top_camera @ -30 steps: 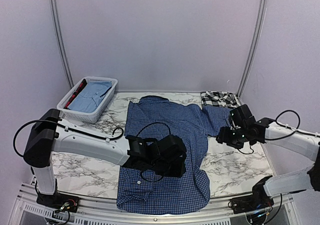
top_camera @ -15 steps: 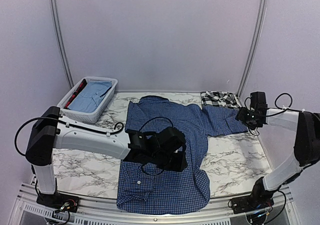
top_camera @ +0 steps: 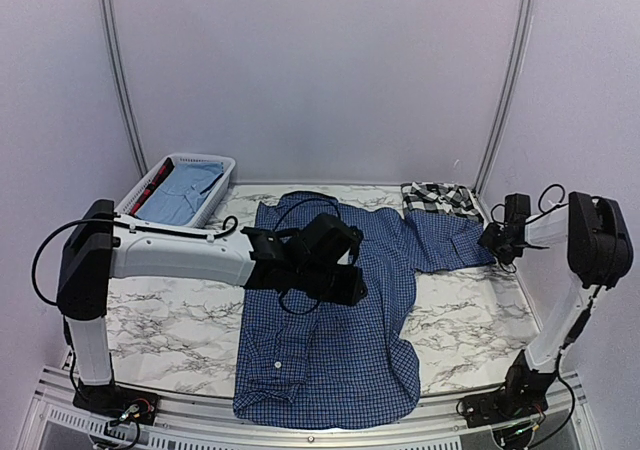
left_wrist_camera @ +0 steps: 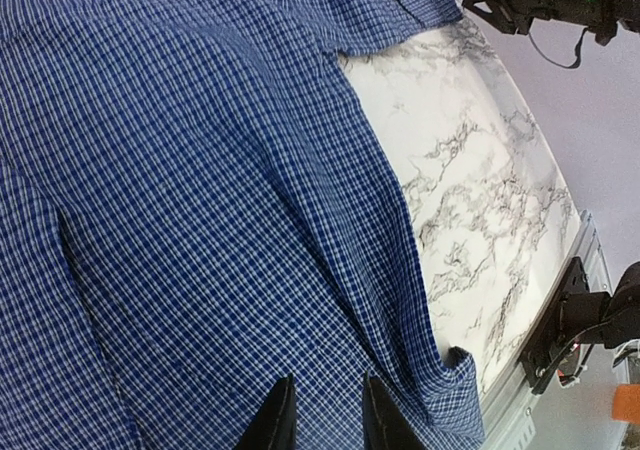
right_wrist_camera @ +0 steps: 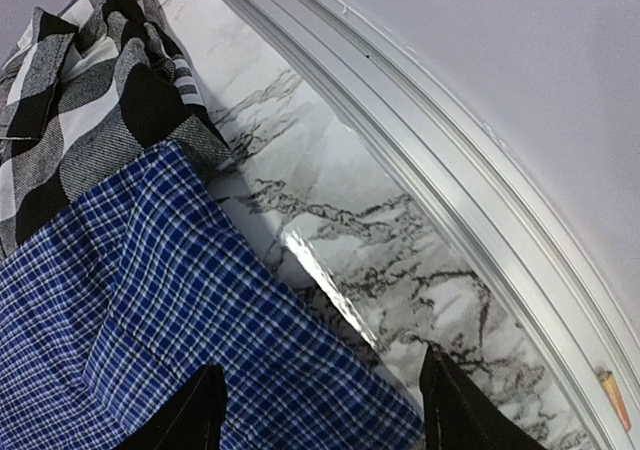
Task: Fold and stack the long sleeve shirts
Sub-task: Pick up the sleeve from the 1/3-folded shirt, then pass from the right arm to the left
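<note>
Right tool swung outward, parted like left tool — basket holds pale-blue cloth.

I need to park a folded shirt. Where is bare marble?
Bare marble: right of the blue shirt, nearer than its sleeve; and left of it, nearer than the basket, under the left arm. Crowded: far right corner, with the plaid shirt and right gripper.

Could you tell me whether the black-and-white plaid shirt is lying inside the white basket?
No, the plaid shirt lies on the table at far right, apart from the basket.
</note>
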Robot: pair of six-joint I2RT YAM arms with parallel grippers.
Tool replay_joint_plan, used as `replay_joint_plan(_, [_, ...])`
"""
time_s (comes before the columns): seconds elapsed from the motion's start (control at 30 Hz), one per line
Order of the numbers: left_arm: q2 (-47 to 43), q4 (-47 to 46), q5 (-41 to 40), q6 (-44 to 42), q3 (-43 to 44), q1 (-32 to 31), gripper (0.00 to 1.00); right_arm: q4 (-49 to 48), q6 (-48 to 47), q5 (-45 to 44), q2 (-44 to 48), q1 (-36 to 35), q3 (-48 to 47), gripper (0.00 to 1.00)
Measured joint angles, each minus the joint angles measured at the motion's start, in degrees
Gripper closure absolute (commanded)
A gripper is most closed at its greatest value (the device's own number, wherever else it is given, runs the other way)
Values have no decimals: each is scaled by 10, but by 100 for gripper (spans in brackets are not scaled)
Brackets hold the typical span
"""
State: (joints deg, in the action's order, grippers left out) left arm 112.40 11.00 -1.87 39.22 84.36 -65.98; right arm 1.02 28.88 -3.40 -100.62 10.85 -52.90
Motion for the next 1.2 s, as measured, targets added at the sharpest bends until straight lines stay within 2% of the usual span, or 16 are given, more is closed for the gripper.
replay_joint_plan(0.27, [0,-2,21,-39,31,34,76,-20,-7,12,-64,0,-41,50])
replay_joint_plan(0.43, [2,-2,37,-42,32,46,76,-20,-13,20,-64,1,-41,90])
replay_joint_plan(0.53, [10,-2,49,-40,41,52,76,-4,-18,24,-63,-3,-46,100])
replay_joint_plan(0.67, [18,-2,63,-34,52,64,76,30,-24,20,-45,-22,-61,100])
replay_joint_plan(0.87, [23,-7,99,-10,57,90,75,54,-23,28,52,-86,-63,100])
replay_joint_plan(1.0, [30,-27,142,19,57,111,73,53,-17,45,116,-150,-63,100])
replay_joint_plan(1.07, [33,-42,163,36,57,122,66,52,-12,55,137,-193,-62,100])
replay_joint_plan(1.2, [35,-99,205,87,47,146,63,49,-2,71,150,-271,-62,100])
